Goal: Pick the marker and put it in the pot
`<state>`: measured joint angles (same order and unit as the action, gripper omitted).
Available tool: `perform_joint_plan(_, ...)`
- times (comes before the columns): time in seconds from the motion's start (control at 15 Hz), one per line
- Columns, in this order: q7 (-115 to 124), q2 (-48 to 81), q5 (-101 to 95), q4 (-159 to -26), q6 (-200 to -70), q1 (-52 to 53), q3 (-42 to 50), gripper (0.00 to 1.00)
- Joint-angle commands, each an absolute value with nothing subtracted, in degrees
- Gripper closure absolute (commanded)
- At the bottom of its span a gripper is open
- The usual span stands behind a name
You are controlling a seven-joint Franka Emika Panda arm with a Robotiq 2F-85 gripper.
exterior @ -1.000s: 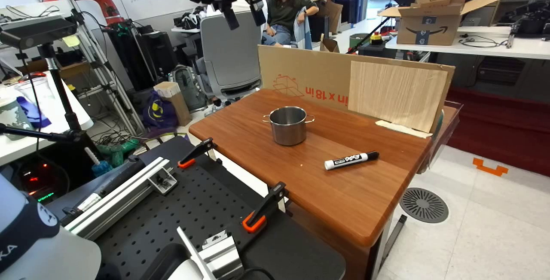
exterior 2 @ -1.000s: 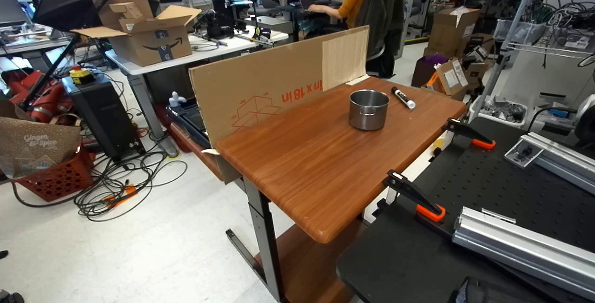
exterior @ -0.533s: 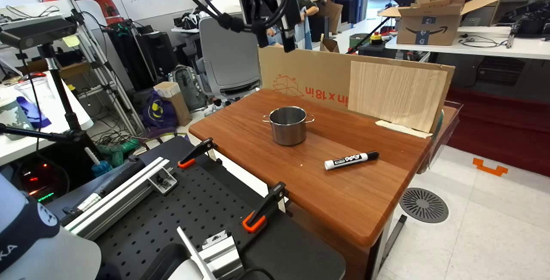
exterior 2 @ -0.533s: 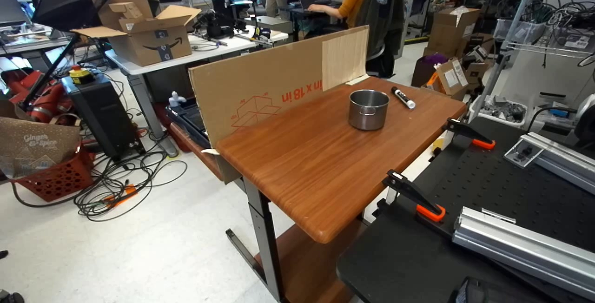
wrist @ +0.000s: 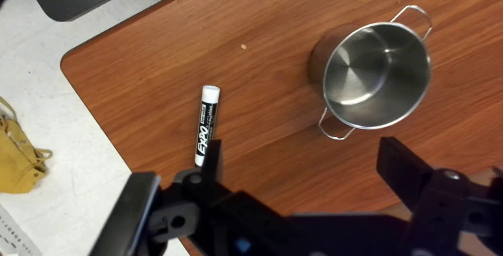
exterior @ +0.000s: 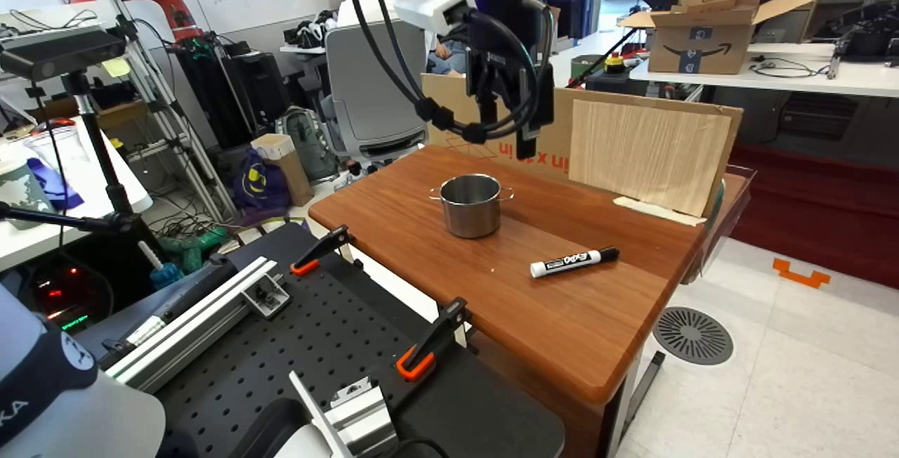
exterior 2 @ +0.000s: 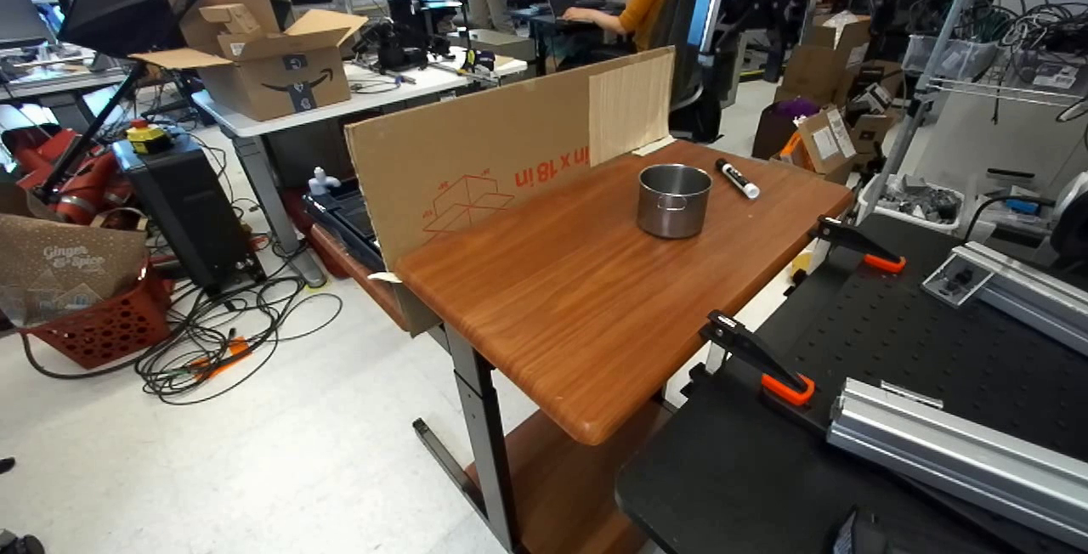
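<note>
Marker (wrist: 206, 124) lies on the desk (wrist: 267, 103) in the wrist view, well apart from the pot (wrist: 406, 71), its black end hidden behind the end effector (wrist: 300, 152). The end effector's 2 fingers (wrist: 399, 169) stand wide with nothing between them. The marker runs roughly crosswise to their gap, so little turning seems needed; the reach mainly calls for a sideways shift until the gap straddles its middle. In an exterior view, the end effector hangs above the desk with looped cables (exterior: 474, 133) beside it; best travel high past the pot, then come straight down. In an exterior view, a cardboard sheet (exterior 2: 476, 142) stands along the desk's edge, apart from the marker, which low, gentle closing should keep from rolling.
</note>
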<state>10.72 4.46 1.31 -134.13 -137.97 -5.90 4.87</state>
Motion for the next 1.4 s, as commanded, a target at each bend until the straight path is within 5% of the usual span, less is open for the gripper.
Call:
perform_joint_plan(0.0, 9.9, 9.2, 3.2, -131.6, -139.5, -6.7, 6.2, 0.00)
perform_joint_plan(1.33, 11.0, 26.4, 1.6, -128.0, -146.8, -7.4, 10.0, 0.00)
